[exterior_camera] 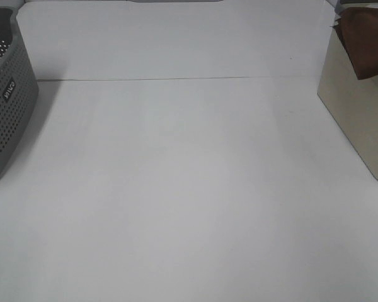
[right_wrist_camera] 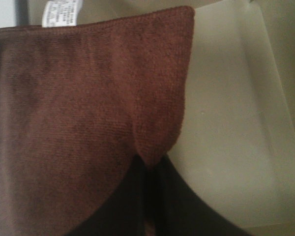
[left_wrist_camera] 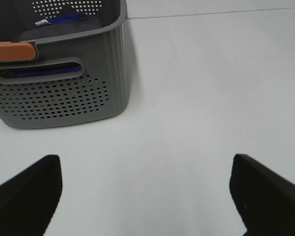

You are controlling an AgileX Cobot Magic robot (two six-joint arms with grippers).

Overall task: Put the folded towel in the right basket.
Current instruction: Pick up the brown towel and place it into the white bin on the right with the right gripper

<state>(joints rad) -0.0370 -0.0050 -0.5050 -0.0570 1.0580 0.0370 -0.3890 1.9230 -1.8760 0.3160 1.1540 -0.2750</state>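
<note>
A folded brown towel [right_wrist_camera: 78,123] hangs from my right gripper [right_wrist_camera: 148,172], whose dark fingers [right_wrist_camera: 118,206] are shut on its lower edge. Below it lies the pale inside of the beige right basket [right_wrist_camera: 236,147]. In the exterior high view the towel [exterior_camera: 365,41] shows over the top of that basket [exterior_camera: 356,119] at the far right edge; the right gripper itself is out of that view. My left gripper [left_wrist_camera: 147,196] is open and empty above the white table, a little way from the grey basket [left_wrist_camera: 59,98].
The grey perforated basket [exterior_camera: 6,107] stands at the table's left edge and holds dark and purple cloths [left_wrist_camera: 64,24]; an orange handle [left_wrist_camera: 12,50] sits on its rim. A seam [exterior_camera: 176,78] runs across the white table.
</note>
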